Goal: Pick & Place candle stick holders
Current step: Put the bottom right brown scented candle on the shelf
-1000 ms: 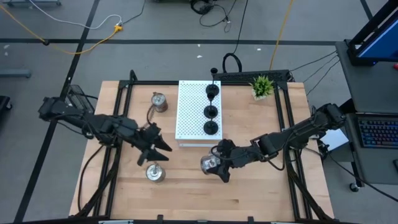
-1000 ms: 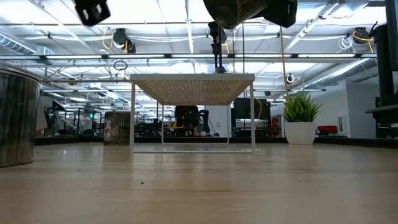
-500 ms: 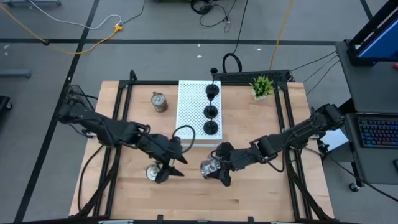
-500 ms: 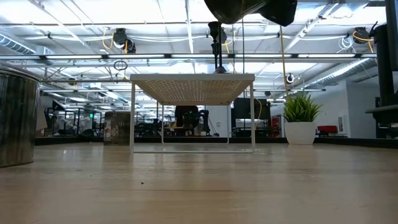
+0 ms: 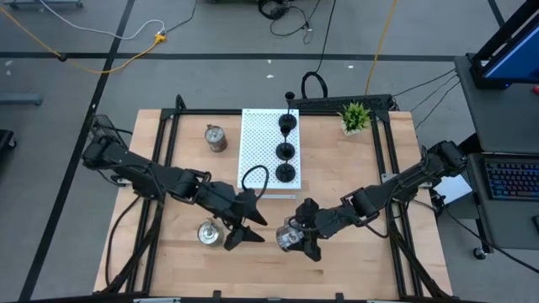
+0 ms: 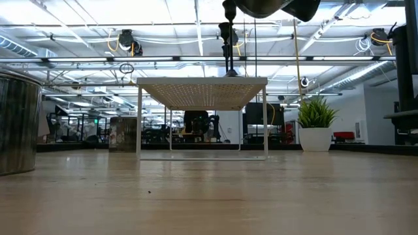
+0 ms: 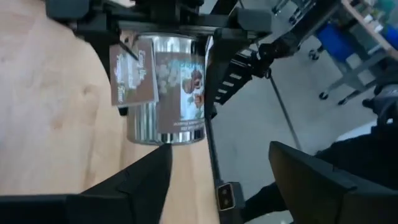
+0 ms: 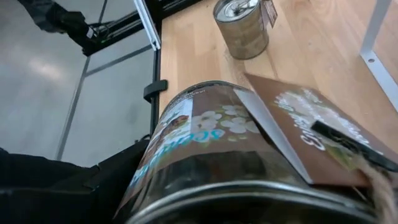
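My right gripper [image 5: 301, 235] is shut on a shiny silver holder [image 5: 289, 240] with a brown tag, held above the table's near middle. This holder also fills the right wrist view [image 8: 236, 155] and shows in the left wrist view [image 7: 165, 87]. My left gripper [image 5: 242, 229] is open and empty, just left of that holder, its fingers [image 7: 323, 180] wide apart. A second silver holder [image 5: 209, 233] stands on its base beside the left gripper. A third [image 5: 216, 137] stands at the far left. Three black holders [image 5: 286, 151] stand on the white perforated board [image 5: 261, 151]. My right gripper holds the silver holder by one end [image 7: 158, 28], where its dark fingers show on either side of the rim. The holder itself hides the contact in the right wrist view. The holder is lifted clear of the table, as the low view [image 6: 261, 6] shows.
A small green potted plant [image 5: 354, 116] stands at the far right of the table. The white board [image 6: 202, 85] stands on thin legs. Black frame rails [image 5: 392, 168] run along both sides of the table.
My left gripper has swung from the table's left toward the right and near edge, passing the standing silver holder, and now stands close to the held one. My right gripper has carried its silver holder toward the near edge.
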`<state>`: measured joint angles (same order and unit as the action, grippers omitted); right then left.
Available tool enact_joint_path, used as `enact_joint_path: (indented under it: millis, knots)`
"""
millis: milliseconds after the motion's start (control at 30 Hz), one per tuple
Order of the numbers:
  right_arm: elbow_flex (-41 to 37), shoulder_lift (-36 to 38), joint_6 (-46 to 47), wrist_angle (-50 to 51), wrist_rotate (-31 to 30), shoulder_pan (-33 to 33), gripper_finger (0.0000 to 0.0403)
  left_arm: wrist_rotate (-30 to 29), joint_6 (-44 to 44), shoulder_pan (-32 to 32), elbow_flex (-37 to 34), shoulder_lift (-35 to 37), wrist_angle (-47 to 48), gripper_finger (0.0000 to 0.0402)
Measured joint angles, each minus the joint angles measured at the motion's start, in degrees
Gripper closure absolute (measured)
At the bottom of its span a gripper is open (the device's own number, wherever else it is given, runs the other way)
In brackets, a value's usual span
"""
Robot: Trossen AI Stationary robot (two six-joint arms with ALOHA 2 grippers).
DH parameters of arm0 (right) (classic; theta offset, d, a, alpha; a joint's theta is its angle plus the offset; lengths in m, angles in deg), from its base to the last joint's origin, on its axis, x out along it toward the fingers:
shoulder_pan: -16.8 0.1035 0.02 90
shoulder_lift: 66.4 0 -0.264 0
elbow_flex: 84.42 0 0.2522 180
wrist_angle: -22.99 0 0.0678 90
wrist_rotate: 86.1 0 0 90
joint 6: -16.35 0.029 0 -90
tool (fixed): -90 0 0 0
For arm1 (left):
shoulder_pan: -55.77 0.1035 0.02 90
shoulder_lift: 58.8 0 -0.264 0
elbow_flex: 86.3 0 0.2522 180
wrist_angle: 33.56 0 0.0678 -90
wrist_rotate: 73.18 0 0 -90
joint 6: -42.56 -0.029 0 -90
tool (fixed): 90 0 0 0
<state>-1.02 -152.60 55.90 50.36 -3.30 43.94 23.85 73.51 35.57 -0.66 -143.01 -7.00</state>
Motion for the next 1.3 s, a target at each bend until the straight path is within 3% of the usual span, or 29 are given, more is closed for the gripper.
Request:
enact_joint_path:
  millis: [300, 500, 667, 1300]
  knots:
    - [-0.02, 0.0, -1.92, 1.48, 1.0, -0.02, 0.0052, -2.54, 3.68, -0.95, 0.02, -4.36, -5.74, 0.0009]
    - [-0.04, 0.0, -2.49, 1.3, 1.56, -0.02, 0.0052, 1.25, 4.7, -0.94, -0.09, -7.84, -7.54, 0.0024]
    - [-0.07, 0.02, -1.66, 1.04, 3.04, -0.04, 0.0052, 2.06, 5.86, -0.32, -0.01, -9.55, -8.67, 0.0004]
    - [-0.07, 0.07, 0.31, -4.39, 8.75, 0.74, 0.0052, 3.67, 8.58, 1.66, -0.03, -10.73, -12.99, 0.0002]
